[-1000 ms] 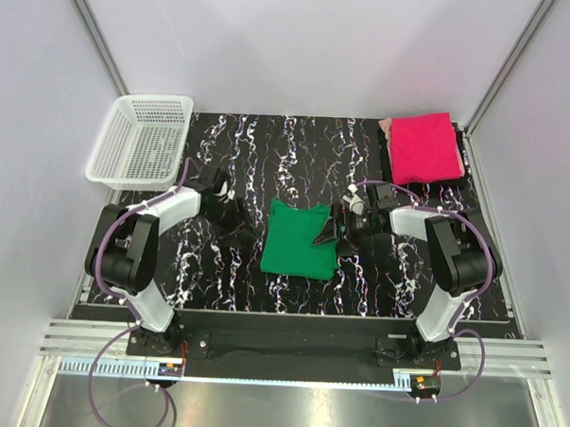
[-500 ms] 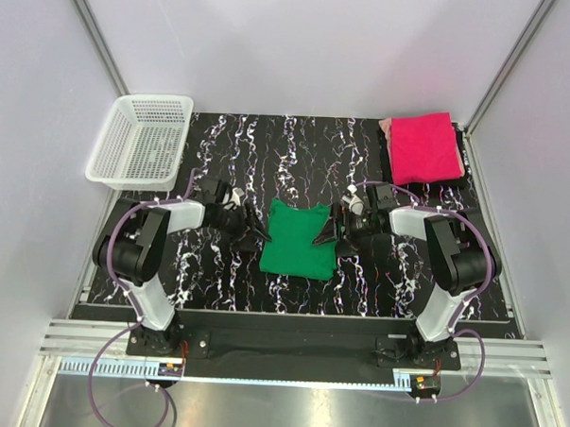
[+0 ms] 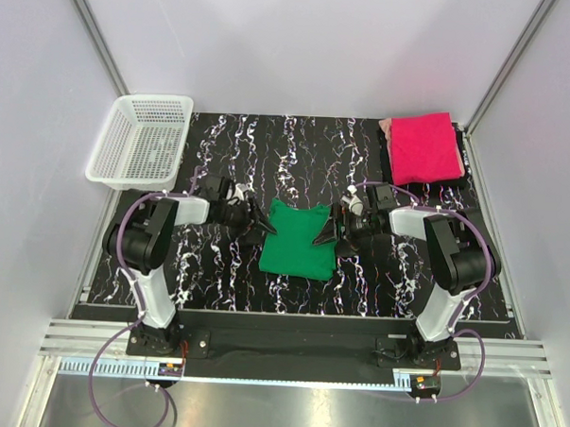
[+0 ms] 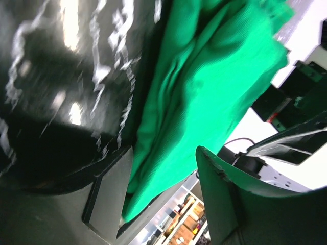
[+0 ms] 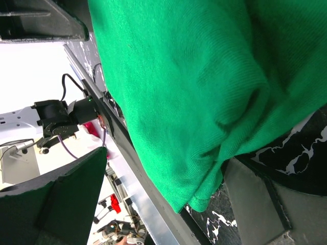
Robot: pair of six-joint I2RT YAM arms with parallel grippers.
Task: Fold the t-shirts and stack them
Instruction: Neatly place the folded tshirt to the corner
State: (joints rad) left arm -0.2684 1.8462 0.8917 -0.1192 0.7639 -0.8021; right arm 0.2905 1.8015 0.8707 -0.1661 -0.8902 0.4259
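Folded bright green cloth t-shirt; left gripper at its 10 o'clock edge, right gripper at 3 o'clock; both jaws spread.

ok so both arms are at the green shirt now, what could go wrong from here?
1. The green t-shirt lies folded in layers. The left fingers and right fingers, open at its side edges, may pinch only the top layers, so the fold could open on lifting.
2. In the right wrist view, the lower finger sits low by the hem, near the table. It may bunch the cloth rather than slide under.
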